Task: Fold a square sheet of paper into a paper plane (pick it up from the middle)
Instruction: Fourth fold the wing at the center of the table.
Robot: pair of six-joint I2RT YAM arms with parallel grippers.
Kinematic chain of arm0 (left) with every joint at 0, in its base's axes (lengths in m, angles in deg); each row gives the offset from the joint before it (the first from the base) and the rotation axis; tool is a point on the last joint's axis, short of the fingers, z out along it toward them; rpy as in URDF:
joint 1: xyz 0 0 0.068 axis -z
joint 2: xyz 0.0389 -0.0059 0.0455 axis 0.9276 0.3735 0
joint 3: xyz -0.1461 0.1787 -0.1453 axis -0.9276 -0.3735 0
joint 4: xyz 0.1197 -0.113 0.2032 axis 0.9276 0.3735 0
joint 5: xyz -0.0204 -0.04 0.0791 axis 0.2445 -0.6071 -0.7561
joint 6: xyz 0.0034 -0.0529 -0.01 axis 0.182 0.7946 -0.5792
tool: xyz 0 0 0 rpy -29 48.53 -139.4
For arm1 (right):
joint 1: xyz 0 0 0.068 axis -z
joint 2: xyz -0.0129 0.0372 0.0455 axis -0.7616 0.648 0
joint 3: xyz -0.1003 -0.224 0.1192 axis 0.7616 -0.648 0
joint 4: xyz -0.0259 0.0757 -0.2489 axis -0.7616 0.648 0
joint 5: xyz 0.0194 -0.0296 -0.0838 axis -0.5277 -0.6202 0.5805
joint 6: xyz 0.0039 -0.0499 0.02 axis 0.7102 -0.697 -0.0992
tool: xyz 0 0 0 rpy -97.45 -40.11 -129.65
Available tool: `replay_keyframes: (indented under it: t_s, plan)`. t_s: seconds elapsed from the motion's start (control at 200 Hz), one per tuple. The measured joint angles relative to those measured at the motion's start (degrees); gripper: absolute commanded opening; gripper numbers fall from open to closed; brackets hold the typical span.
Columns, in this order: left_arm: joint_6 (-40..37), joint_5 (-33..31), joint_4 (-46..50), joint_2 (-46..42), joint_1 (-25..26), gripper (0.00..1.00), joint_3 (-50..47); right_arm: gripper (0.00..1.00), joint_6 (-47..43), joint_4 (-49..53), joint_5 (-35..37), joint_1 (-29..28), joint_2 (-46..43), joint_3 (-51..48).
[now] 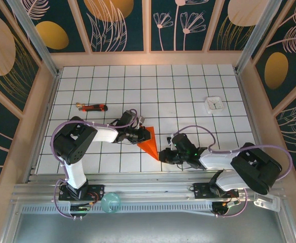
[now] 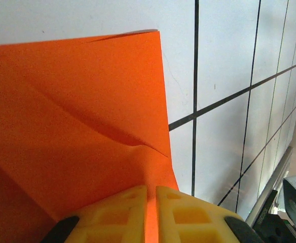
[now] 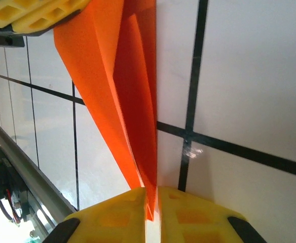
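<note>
The square sheet of paper (image 1: 149,142) is folded into a slim, pointed orange-red paper plane shape, lying on the white grid table between both arms. My left gripper (image 1: 139,134) is slightly open around its wide end. In the left wrist view the yellow fingertips (image 2: 133,202) stand slightly apart at the creased paper (image 2: 87,111). My right gripper (image 1: 161,154) is slightly open at the narrow tip. In the right wrist view the paper (image 3: 122,91) tapers down into the thin slot of the right gripper (image 3: 151,195). The left gripper's yellow fingers (image 3: 31,12) show at the top left.
A thin red-and-black stick tool (image 1: 92,107) lies at the left rear of the table. A small white square object (image 1: 214,104) lies at the right rear. A teal round object (image 1: 110,202) sits on the metal rail (image 1: 153,192) at the near edge. Tall walls enclose the table on three sides.
</note>
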State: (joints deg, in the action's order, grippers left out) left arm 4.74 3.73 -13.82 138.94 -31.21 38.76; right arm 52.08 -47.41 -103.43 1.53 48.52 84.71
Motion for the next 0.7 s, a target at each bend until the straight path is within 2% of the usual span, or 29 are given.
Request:
replay_keyframes:
  t_s: [0.325,0.701]
  plan:
    - [-0.15,0.02,0.0,0.0,0.0,0.15,0.0,0.13,-4.15,5.31,0.87,1.27,-2.89,6.01]
    - [-0.15,0.02,0.0,0.0,0.0,0.15,0.0,0.07,-8.63,4.09,-1.14,1.27,9.79,14.93]
